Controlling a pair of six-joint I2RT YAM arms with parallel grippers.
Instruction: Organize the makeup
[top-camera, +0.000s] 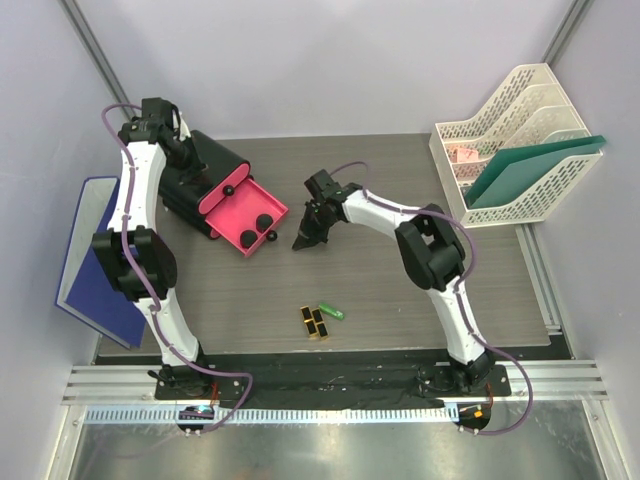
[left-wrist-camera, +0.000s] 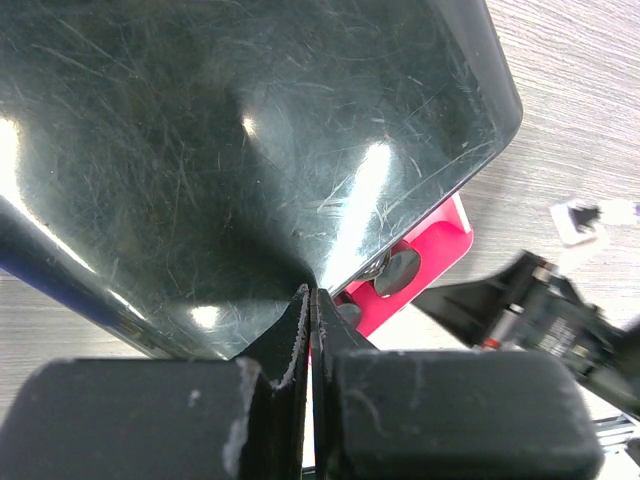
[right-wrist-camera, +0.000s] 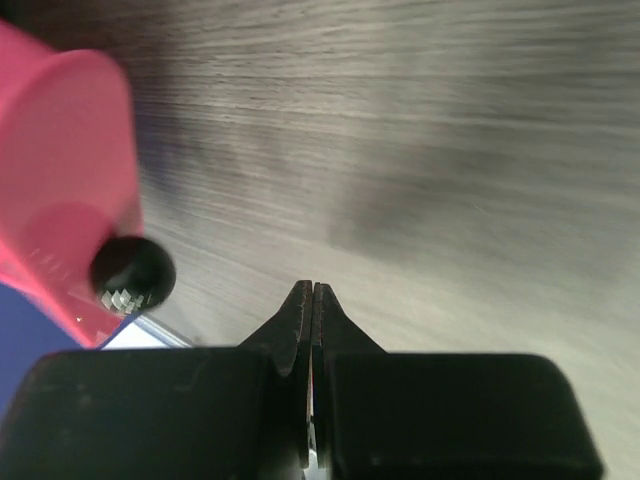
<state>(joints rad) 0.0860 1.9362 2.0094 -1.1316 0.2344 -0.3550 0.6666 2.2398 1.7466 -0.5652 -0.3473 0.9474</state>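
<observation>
A black box (top-camera: 205, 165) has one pink drawer (top-camera: 232, 207) pulled out, with two black round compacts (top-camera: 264, 223) lying in it. Two black-and-gold lipsticks (top-camera: 315, 323) and a green tube (top-camera: 331, 311) lie on the table near the front. My left gripper (top-camera: 188, 152) is shut and empty, its tips against the box's glossy top (left-wrist-camera: 250, 130). My right gripper (top-camera: 303, 240) is shut and empty, low over the table just right of the drawer. The right wrist view shows the drawer's corner (right-wrist-camera: 60, 160) and its black knob (right-wrist-camera: 132, 272). The foundation bottles and the orange tube are out of view.
A white file rack (top-camera: 510, 140) with green folders stands at the back right. A blue board (top-camera: 90, 255) leans off the table's left edge. In the left wrist view, the right arm's gripper (left-wrist-camera: 520, 300) shows beyond the pink drawer (left-wrist-camera: 440, 250).
</observation>
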